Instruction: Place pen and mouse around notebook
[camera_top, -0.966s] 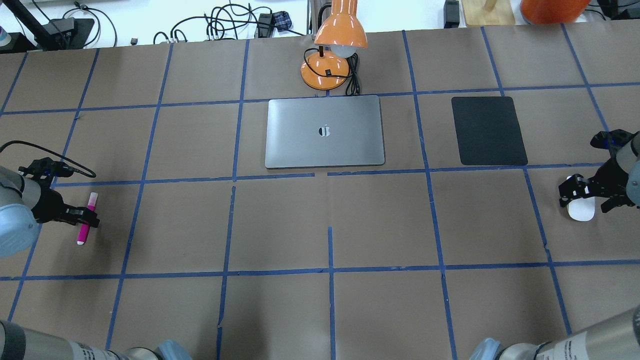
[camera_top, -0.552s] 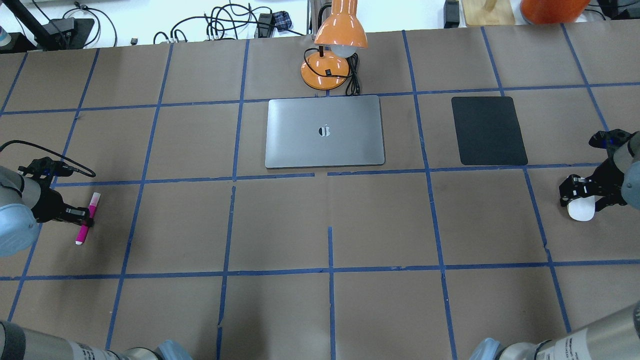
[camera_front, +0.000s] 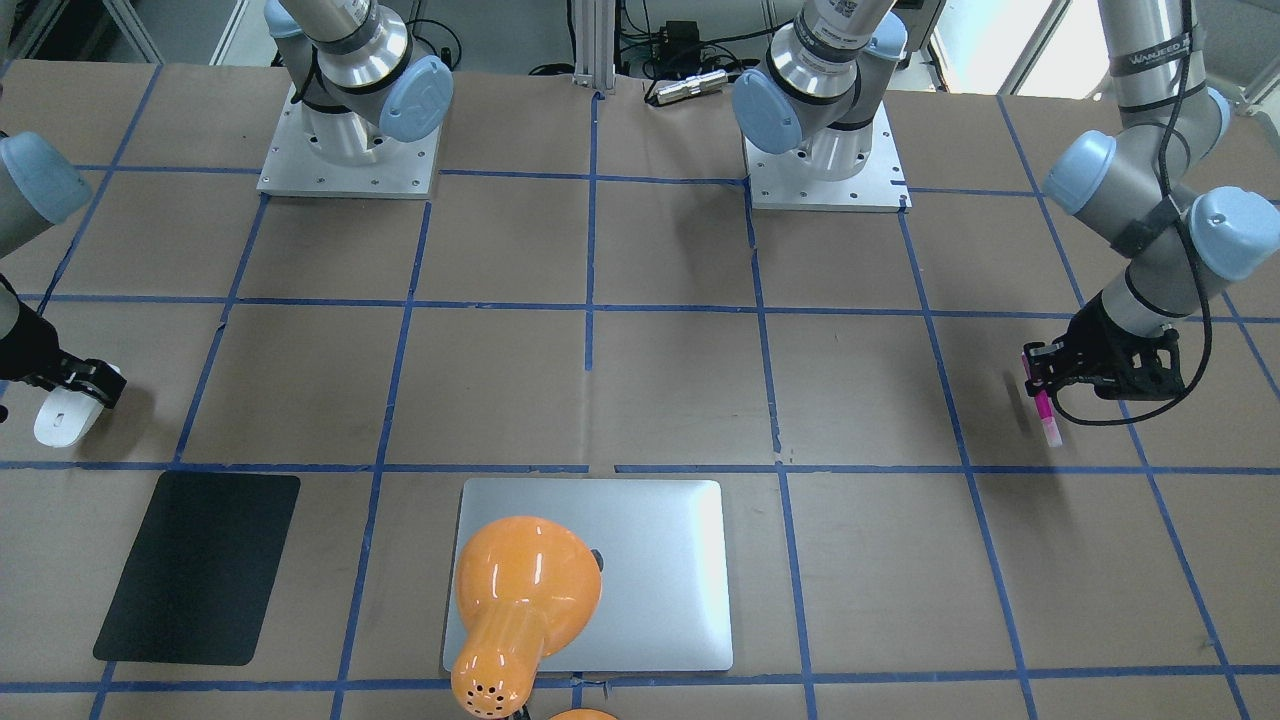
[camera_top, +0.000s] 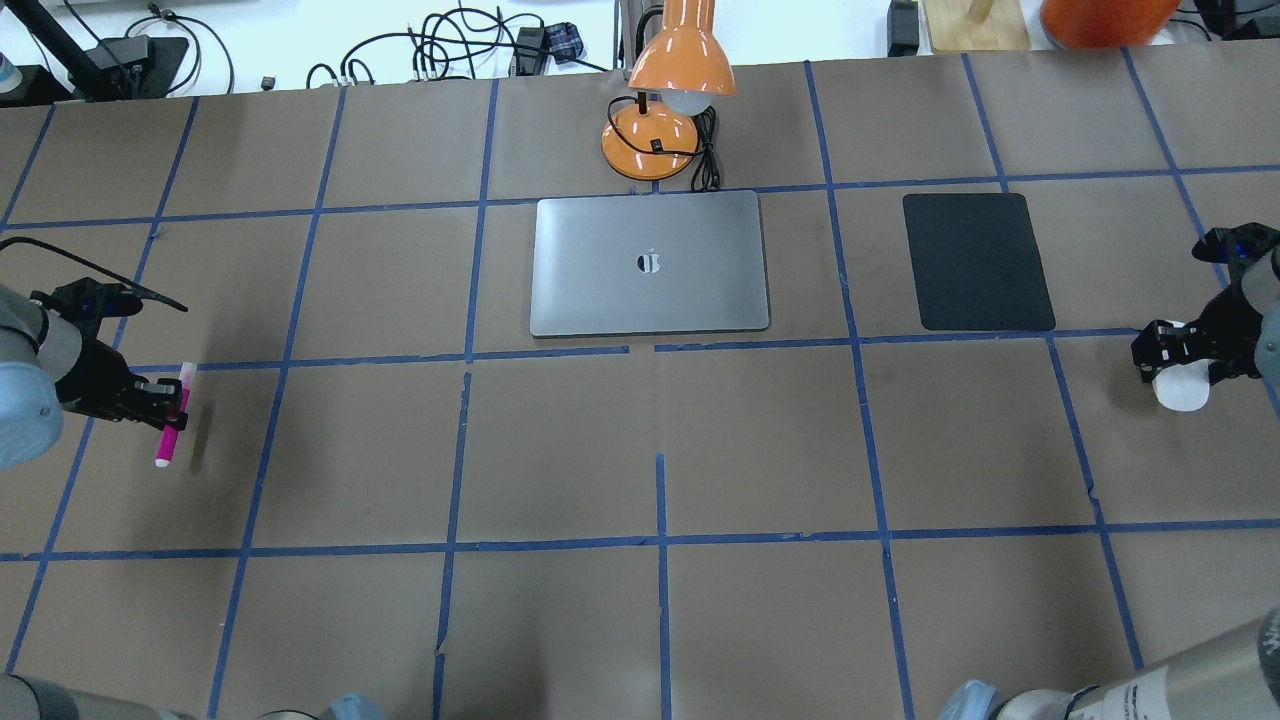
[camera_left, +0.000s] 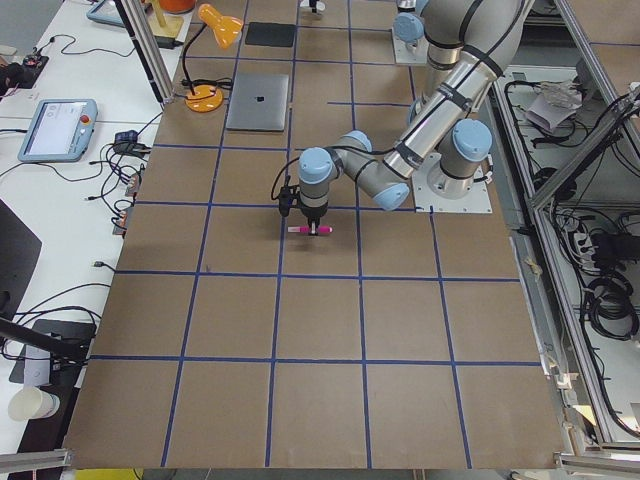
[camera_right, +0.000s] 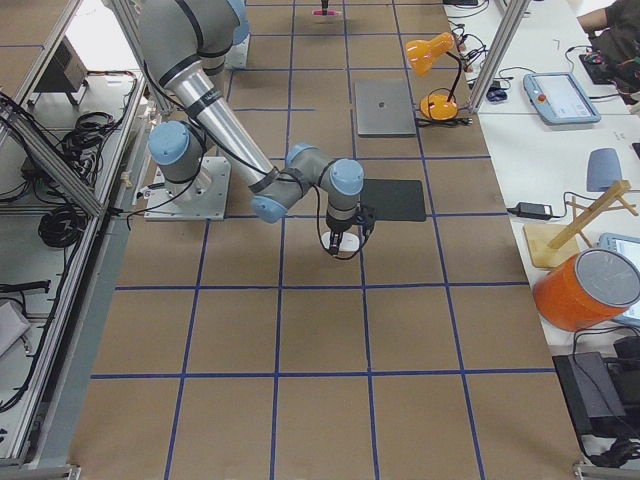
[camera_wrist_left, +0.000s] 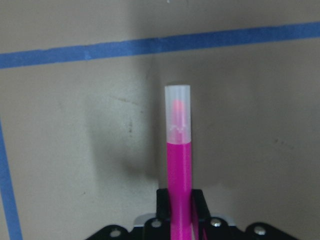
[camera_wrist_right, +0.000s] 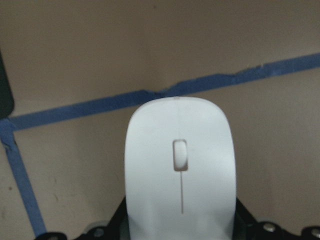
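Each gripper is closed on its load, out at opposite ends of the table.
The left gripper (camera_top: 168, 405) pinches the one pen (camera_top: 165, 442), which hangs above its own shadow. The right gripper (camera_top: 1180, 362) clamps the one mouse (camera_top: 1182, 392) by its sides and hides its rear. The single notebook (camera_top: 650, 263) lies mid-table, well apart from both. In the front view, one orange lamp (camera_front: 525, 590) covers part of it. One black mat (camera_top: 977, 262) lies nearby.

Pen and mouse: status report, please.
Left claw shut on pen, off table. Right claw shut on mouse. Flat black mat between mouse and notebook.
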